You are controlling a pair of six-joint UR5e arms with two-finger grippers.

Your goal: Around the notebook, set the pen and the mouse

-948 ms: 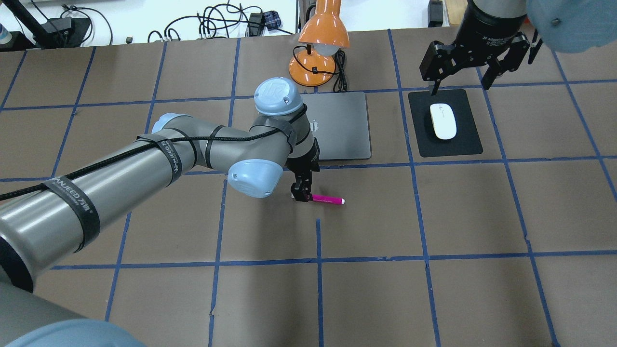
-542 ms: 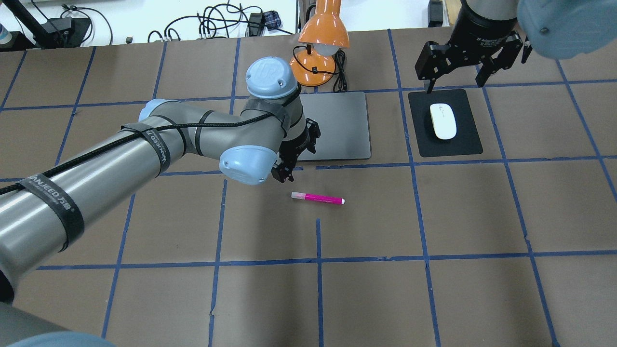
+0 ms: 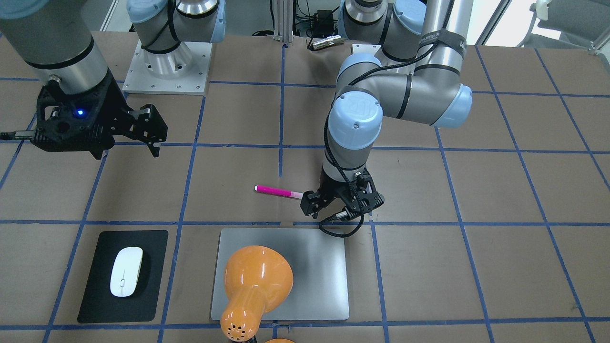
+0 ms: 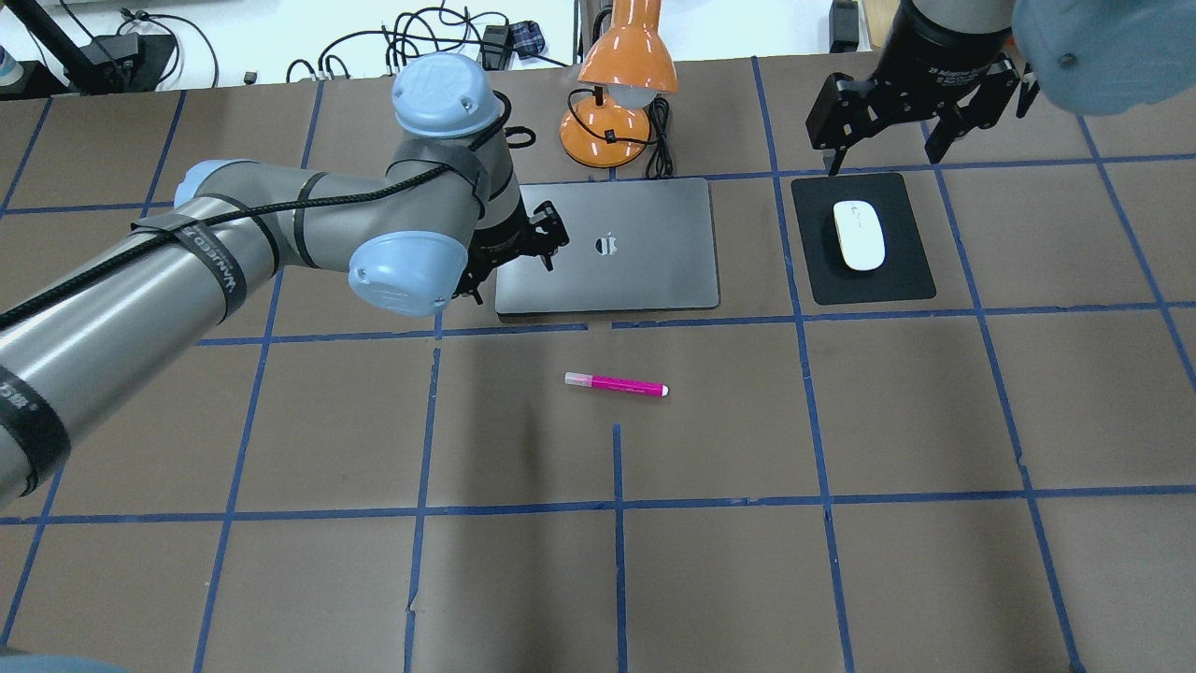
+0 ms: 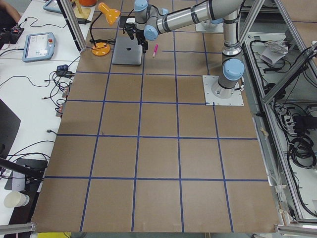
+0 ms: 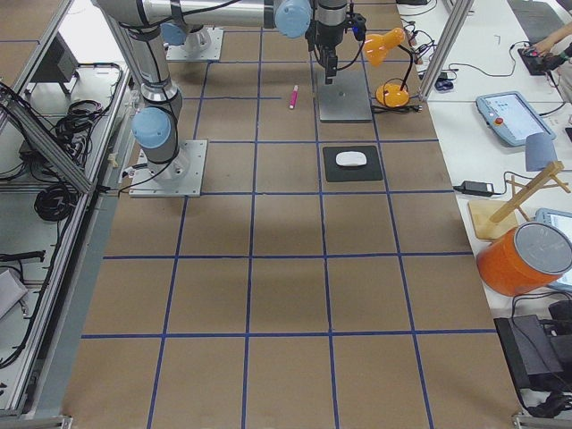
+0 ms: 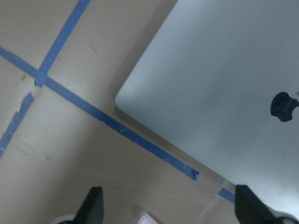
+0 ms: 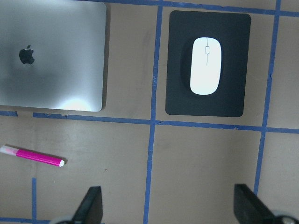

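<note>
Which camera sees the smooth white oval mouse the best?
The right wrist-mounted view: it looks straight down on the smooth white oval mouse, whole and large, on its black rectangular mat. Overhead and front-facing views show it smaller; exterior right, tiny; exterior left and left wrist miss it.

Left fingers [image 7: 92,207], right fingers [image 8: 92,206] spread (both raised).

A robotics lab: tape-gridded table [image 5: 158,158], teach pendant [image 5: 37,46], cables [image 5: 299,144] strewn alongside.
</note>
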